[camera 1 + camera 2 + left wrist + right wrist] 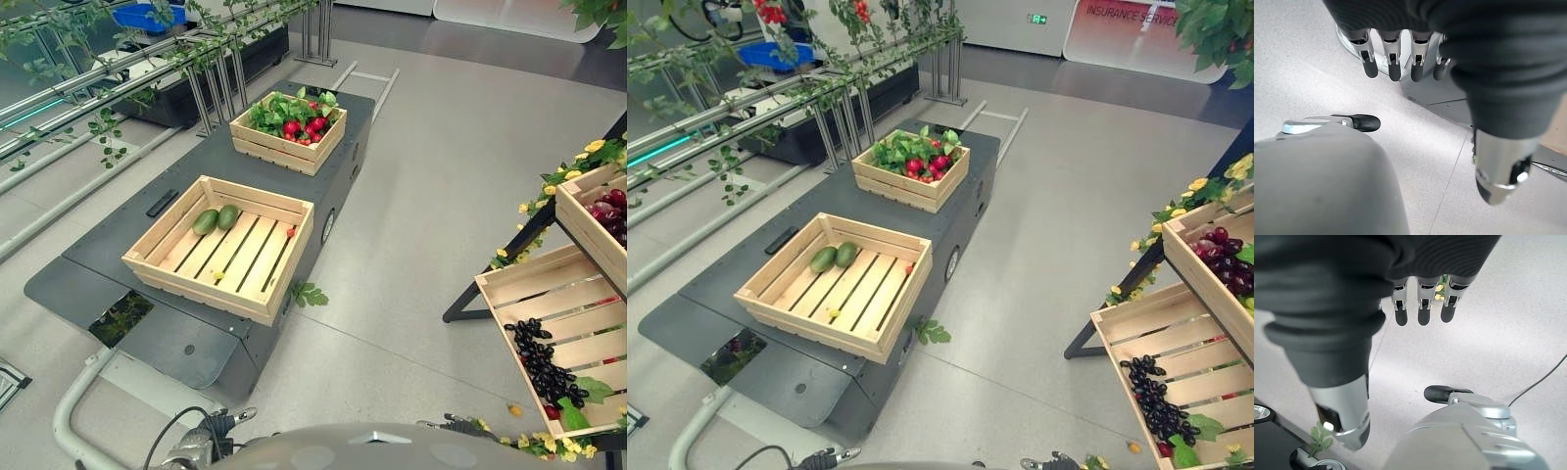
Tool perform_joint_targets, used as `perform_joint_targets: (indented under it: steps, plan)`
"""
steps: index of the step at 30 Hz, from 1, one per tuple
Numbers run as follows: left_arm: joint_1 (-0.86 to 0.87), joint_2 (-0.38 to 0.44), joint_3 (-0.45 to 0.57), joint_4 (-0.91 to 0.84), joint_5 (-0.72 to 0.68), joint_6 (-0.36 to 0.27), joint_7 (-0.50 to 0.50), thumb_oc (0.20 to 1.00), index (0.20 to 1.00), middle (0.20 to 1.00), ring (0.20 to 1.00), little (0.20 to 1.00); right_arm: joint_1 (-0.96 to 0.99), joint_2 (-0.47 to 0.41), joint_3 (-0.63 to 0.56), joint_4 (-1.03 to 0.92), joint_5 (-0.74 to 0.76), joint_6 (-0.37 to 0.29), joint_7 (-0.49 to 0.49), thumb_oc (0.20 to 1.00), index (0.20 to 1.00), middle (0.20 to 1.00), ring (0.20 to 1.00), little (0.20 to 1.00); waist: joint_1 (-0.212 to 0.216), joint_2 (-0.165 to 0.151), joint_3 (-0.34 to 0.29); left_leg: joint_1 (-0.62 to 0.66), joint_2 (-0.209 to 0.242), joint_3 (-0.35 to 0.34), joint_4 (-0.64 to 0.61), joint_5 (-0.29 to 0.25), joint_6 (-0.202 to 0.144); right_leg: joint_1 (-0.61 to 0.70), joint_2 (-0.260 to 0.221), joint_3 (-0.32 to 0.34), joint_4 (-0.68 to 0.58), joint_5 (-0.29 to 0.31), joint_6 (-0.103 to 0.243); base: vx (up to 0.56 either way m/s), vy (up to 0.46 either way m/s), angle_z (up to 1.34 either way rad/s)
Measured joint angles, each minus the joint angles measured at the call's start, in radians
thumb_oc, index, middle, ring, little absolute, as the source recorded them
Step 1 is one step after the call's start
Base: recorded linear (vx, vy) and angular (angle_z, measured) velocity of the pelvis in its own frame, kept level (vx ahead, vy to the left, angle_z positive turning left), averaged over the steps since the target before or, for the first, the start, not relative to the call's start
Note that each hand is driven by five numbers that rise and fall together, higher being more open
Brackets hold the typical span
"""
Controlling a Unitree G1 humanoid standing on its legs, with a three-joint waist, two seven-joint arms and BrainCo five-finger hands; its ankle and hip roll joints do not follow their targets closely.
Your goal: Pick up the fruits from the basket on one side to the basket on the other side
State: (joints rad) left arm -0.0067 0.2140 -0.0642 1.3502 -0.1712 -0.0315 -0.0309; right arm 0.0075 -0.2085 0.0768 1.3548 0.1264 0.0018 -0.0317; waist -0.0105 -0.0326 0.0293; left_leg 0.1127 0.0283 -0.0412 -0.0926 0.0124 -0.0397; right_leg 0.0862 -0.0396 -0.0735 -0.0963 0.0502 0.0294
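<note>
My left hand and right hand hang loose, holding nothing. Two green oval fruits lie in the near pale wooden slatted crate. I should reach slowly and wrap one gently.

A dark grey bench runs from the lower left of the frame toward the upper middle, standing on a pale grey floor. Directly on it sit two slatted wooden crates: the near crate, left of centre, holding two green fruits at its far left corner, and the far crate, in the upper middle, heaped with leaves and red fruits. On the floor, a leafy sprig lies just beside the bench's right edge, and a dark-legged shelf with tilted wooden trays stands at the right edge of the frame.
</note>
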Motion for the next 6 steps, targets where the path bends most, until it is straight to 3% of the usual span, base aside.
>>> perform_joint_targets:
  steps: [6]
  plan:
    - [0.032, -0.006, 0.008, 0.01, -0.052, 0.008, -0.02, 1.0, 1.0, 1.0, 1.0, 1.0, 0.012, -0.005, 0.0, 0.0, 0.0, 0.004, 0.0, 1.0, 1.0, 1.0, 1.0, 1.0, 0.0, 0.012, -0.008, 0.002, 0.006, -0.008, 0.0, 0.0, -0.003, 0.006, 0.005, -0.004, 0.0, -0.004, -0.003, 0.01, -0.026, 0.03]
